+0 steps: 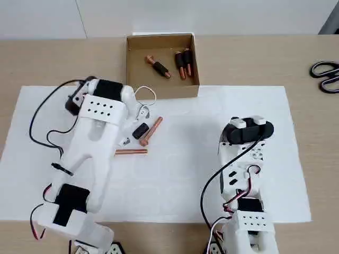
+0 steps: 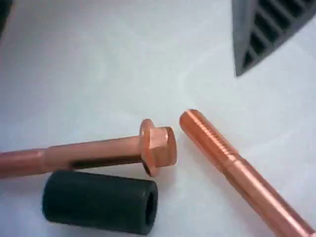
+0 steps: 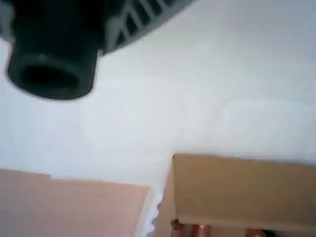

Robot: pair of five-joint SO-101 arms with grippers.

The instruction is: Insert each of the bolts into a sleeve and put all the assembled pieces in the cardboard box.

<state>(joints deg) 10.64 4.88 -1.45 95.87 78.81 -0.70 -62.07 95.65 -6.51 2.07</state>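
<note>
A light wooden counter fills the high view, and a pale wall rises behind its far edge. A large white sheet lies flat over the middle of the counter, with bare wood showing beyond its far, left and right edges and along part of the near edge. 1 pair of scissors with 2 black handle loops lies on the bare wood past the sheet's far right corner, partly cut off by the picture's edge. The left wrist view shows the sheet close up, and the right wrist view shows the sheet meeting the wood of the counter.

Bolts shiny copper metal; sleeve matt blk; box cardboard.
</note>
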